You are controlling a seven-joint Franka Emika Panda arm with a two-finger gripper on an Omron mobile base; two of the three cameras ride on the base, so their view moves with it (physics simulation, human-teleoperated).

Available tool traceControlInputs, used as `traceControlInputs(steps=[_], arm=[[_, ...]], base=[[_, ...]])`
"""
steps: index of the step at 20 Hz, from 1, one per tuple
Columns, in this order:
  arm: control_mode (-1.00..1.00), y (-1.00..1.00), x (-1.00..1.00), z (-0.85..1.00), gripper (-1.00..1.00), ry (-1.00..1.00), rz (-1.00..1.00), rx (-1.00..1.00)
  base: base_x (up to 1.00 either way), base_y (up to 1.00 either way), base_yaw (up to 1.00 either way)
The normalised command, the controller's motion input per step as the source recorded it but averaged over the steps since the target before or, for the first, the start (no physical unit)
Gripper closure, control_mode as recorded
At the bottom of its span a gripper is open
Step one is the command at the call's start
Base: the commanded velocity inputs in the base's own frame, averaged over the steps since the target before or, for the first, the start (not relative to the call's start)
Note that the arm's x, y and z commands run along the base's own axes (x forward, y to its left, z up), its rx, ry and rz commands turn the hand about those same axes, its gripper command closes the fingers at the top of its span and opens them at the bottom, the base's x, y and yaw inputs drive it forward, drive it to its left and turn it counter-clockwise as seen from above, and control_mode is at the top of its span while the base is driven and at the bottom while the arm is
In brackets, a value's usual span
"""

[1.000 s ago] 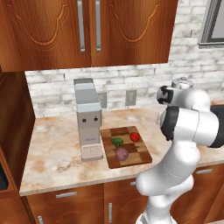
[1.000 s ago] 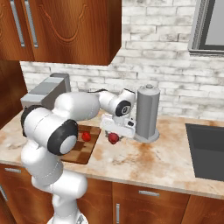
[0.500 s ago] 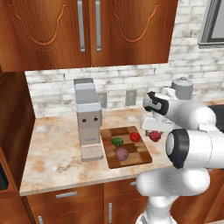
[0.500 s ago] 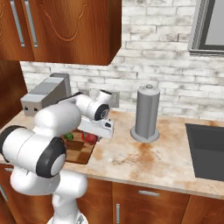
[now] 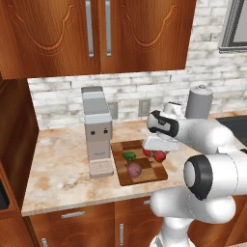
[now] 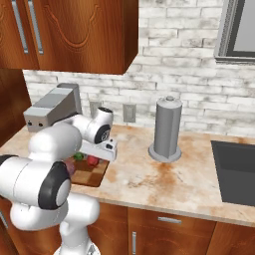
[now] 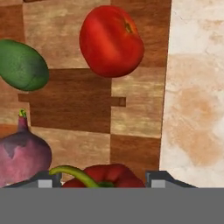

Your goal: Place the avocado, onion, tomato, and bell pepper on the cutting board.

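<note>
A: What is the gripper [image 7: 101, 180] doing?

B: In the hand view its two dark finger tips stand on either side of the red bell pepper [image 7: 103, 176], whose curved green stem shows between them. The jaws are closed on that pepper, gripping it.

A: And where is that over the counter?

B: Above the cutting board [image 7: 74, 105]. In the left base view the gripper [image 5: 157, 150] hangs over the right part of the cutting board [image 5: 144, 174], with the bell pepper [image 5: 159, 156] under it.

A: The other items?

B: All lie on the board. In the hand view the tomato [image 7: 111, 40] sits at the top, the avocado [image 7: 22, 65] at the left edge, the onion [image 7: 22, 154] at the lower left, just beside the pepper. None of them touch each other, as far as I can tell.

A: Anything around the board?

B: A grey coffee machine [image 5: 97, 131] stands just left of it on the marbled countertop [image 5: 58, 178], and a grey cylinder [image 6: 166, 129] stands well apart on the right, near the brick wall.
</note>
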Motion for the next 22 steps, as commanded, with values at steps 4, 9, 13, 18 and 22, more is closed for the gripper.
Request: traceControlInputs(steps=[4, 9, 13, 18, 22], arm=[[-1.0, 0.3, 0.14, -0.3, 1.0, 0.02, 0.0, 0.0], [-1.0, 0.26, 0.07, -0.33, 1.0, 0.0, 0.0, 0.0], [-1.0, 0.03, 0.06, -0.39, 1.0, 0.01, 0.0, 0.0], [-1.0, 0.02, 0.09, -0.42, 1.0, 0.03, 0.0, 0.0], [-1.0, 0.04, 0.02, -0.24, -1.0, 0.01, 0.0, 0.0]], base=[[0.0, 0.0, 0.0], [0.0, 0.0, 0.0], [0.0, 0.0, 0.0], [0.0, 0.0, 0.0], [0.0, 0.0, 0.0]])
